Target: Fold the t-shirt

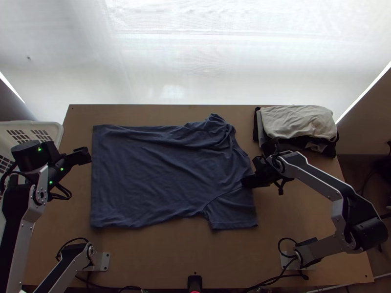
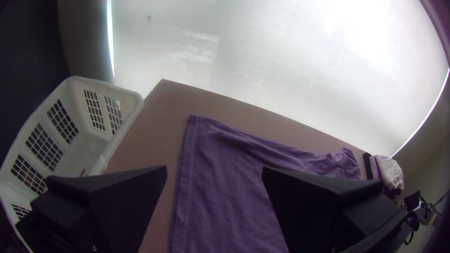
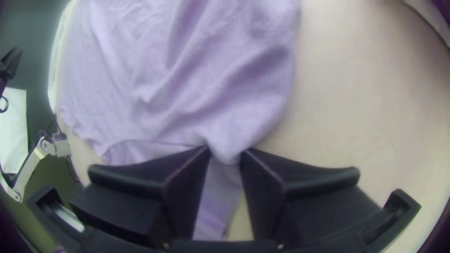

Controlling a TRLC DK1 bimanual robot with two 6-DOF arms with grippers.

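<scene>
With its fingers apart, my left gripper (image 1: 88,155) is near the hem of the t-shirt (image 1: 156,171), spread across the table (image 1: 303,215); my right gripper (image 1: 245,182) is clamped on its shoulder.

Wht basket (image 1: 54,129) beside tbl (image 1: 171,254), clothes pile (image 1: 297,122) on far R corner.

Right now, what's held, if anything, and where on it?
The right gripper pinches the t-shirt by the shoulder, near a sleeve seam; the left gripper, nothing.
</scene>
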